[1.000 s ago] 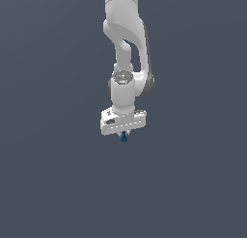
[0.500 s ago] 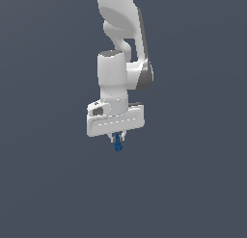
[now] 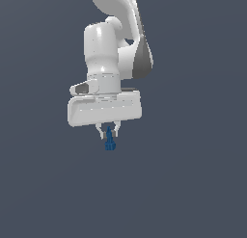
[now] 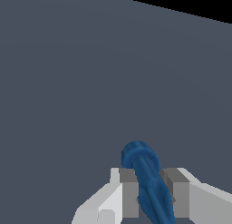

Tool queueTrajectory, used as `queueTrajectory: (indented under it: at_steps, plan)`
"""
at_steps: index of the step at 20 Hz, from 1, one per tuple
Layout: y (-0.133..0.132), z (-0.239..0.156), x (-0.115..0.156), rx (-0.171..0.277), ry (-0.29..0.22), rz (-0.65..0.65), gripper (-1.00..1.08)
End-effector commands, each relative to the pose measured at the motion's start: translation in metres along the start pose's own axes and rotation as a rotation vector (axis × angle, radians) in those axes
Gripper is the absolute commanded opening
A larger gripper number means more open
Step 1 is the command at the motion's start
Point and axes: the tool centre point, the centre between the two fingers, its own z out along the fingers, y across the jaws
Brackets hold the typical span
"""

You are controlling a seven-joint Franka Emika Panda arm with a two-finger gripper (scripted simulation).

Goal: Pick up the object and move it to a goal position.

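The white hand (image 3: 110,132) is gripping the small dark-blue object (image 3: 110,141) between its fingers (image 3: 102,132), the pointed end pinched and the knobbly base hanging below, clear of the grey surface (image 3: 193,184). With so little of the piece clamped, a jolt in transit is likely risking it pivoting or slipping free. No goal marker is showing in either view, and the wrist view is cutting off the object's upper end.

Plain grey surface (image 4: 68,82), seemingly the floor
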Motion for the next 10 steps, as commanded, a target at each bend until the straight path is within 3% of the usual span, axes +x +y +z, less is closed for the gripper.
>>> queueTrajectory:
  at_steps: [1,10]
  plan:
    - [0.007,-0.011,0.015,-0.009,0.050,-0.006,-1.00]
    - [0.026,-0.046,0.053,-0.029,0.183,-0.020,-1.00]
